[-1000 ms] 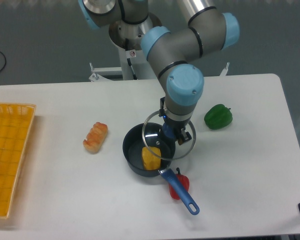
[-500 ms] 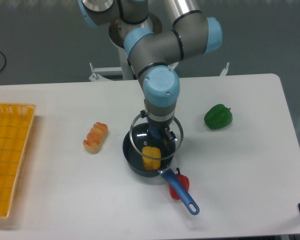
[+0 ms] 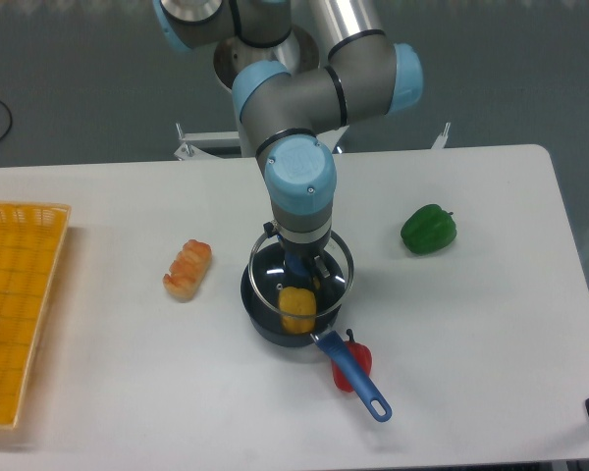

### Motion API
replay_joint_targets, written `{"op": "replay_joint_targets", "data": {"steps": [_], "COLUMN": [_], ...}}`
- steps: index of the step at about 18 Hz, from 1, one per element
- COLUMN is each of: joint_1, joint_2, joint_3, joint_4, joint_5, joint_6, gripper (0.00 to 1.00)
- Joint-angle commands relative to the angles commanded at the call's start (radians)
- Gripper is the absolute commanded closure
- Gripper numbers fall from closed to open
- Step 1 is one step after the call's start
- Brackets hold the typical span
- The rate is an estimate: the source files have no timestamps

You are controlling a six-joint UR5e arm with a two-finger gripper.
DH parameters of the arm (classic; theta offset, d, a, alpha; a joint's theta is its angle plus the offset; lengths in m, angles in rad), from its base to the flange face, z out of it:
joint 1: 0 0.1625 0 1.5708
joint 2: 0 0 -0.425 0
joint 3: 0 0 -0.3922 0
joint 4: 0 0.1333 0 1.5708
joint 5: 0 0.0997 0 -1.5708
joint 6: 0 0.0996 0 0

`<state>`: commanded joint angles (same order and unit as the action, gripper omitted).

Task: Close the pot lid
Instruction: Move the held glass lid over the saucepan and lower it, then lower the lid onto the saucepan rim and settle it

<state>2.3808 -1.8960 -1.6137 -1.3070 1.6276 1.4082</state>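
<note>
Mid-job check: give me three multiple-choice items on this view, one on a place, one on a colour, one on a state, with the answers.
1. Where is the green pepper?
A. in the pot
B. on the table right of the pot
C. in the yellow basket

2. What colour is the pot handle?
A. blue
B. red
C. black

3. What is the state of the pot lid?
A. flat on the table by the bread
B. held by the gripper over the pot
C. lying in the basket

Answers:
1 B, the pepper sits on the white table, apart from the pot.
2 A, the long handle is blue.
3 B, the lid's rim rings the gripper above the pot, with yellow food showing inside.
</note>
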Motion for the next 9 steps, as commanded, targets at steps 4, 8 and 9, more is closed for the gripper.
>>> {"op": "replay_joint_targets", "data": {"steps": [4,8,9], "joint_1": [-0.005,-0.006,-0.006], "joint_2": [-0.005,-0.009,-0.009], "joint_3": [0.002,0.000,0.002], "joint_4": [0.009,0.009,0.009], "joint_5": [0.000,0.000,0.000], "joint_6": [-0.015,-0.018,-0.020], "gripper": [0.40,0.40,0.40]}}
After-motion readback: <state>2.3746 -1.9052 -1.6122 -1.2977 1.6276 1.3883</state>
